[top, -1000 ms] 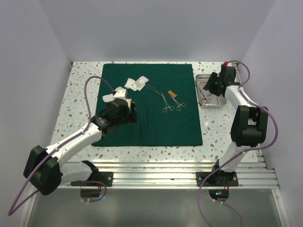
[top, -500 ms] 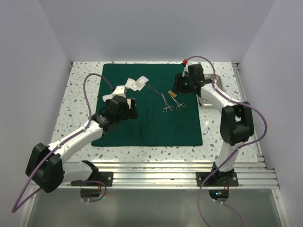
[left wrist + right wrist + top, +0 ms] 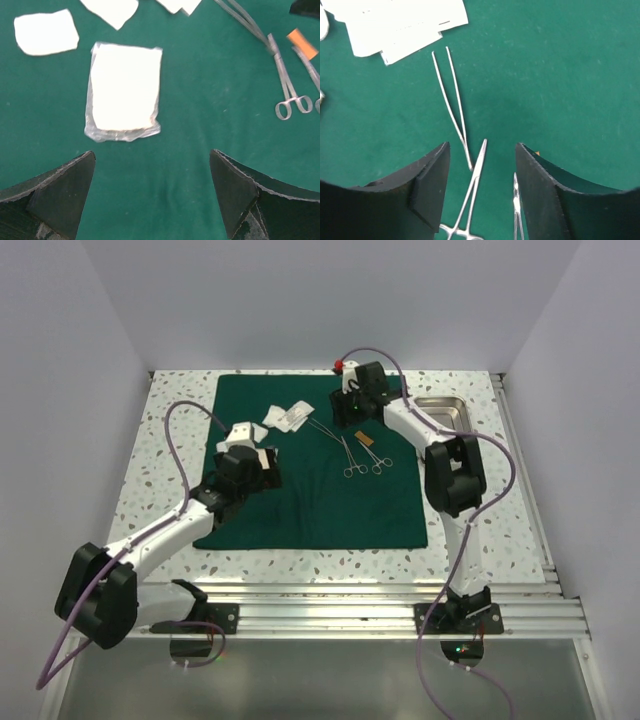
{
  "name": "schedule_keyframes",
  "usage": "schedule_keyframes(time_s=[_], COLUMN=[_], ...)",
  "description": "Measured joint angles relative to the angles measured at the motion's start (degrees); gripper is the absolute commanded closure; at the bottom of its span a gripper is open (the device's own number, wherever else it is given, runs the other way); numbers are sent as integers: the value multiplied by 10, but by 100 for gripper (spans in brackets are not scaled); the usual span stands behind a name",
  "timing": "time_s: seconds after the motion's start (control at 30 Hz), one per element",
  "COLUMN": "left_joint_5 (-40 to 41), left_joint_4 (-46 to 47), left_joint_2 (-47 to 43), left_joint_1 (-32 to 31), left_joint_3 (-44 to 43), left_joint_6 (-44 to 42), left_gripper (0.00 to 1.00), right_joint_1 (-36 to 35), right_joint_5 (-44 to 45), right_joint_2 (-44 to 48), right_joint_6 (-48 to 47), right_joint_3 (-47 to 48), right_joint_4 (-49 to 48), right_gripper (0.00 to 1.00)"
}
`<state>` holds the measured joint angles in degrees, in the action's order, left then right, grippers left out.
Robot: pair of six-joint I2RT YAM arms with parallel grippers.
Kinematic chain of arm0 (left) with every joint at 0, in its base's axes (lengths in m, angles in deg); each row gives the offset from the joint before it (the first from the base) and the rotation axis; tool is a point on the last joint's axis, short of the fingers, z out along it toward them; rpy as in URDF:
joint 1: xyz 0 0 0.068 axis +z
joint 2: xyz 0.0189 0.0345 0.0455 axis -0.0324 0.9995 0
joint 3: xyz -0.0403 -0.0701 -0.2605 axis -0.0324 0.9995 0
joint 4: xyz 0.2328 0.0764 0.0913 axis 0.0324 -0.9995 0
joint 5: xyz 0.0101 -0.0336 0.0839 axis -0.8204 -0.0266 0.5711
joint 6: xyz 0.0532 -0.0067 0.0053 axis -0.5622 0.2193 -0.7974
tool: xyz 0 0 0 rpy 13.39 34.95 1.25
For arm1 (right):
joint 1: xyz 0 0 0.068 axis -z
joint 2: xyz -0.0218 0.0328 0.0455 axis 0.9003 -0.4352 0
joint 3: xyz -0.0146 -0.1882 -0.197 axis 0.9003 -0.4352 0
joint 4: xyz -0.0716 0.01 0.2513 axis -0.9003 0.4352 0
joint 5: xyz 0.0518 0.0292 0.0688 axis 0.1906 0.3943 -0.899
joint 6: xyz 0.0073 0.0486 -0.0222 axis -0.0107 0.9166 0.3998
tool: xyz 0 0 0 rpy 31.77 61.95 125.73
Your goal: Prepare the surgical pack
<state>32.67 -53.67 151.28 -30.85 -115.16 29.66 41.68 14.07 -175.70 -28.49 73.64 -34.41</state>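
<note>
Dark green cloth drape (image 3: pixel 320 502) lying flat | left gripper (image 3: pixel 152 172) hovering wide open, empty, over plastic-wrapped white gauze packet (image 3: pixel 125 92) | right gripper (image 3: pixel 481 159) hovering open, empty, above thin steel tweezers (image 3: pixel 452 100)

orange tab (image 3: pixel 302 43): small, flat, just beside the right gripper (image 3: pixel 481 146), on its base side.
tabletop (image 3: pixel 170 440): speckled, showing left of the left gripper (image 3: pixel 152 152).
rails (image 3: pixel 330 605): aluminium, well to the base side of both.
walls (image 3: pixel 300 300): pale, beyond.
</note>
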Motion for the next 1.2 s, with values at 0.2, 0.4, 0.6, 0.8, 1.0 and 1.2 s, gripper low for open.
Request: schedule_keyframes(time_s=[0.2, 0.4, 0.6, 0.8, 1.0, 1.2], left_joint_5=[6, 17, 26, 28, 28, 28], left_joint_4=[41, 73, 94, 98, 102, 103], left_joint_2=[-2, -19, -39, -39, -39, -39], left_joint_1=[0, 0, 0, 0, 0, 0], left_joint_3=[49, 75, 90, 90, 90, 90], left_joint_6=[0, 0, 0, 0, 0, 0], left_gripper=[0, 0, 0, 0, 0, 0], right_joint_1=[-14, -26, -37, -44, -46, -45], right_joint_5=[-5, -27, -29, -25, -14, -14], right_joint_2=[-55, -82, -111, -136, -140, -145], right_joint_6=[-53, -80, -103, -112, -116, -115], right_joint_3=[63, 73, 102, 136, 148, 153], right_joint_4=[26, 42, 66, 85, 96, 97], right_gripper=[34, 43, 53, 56, 80, 96])
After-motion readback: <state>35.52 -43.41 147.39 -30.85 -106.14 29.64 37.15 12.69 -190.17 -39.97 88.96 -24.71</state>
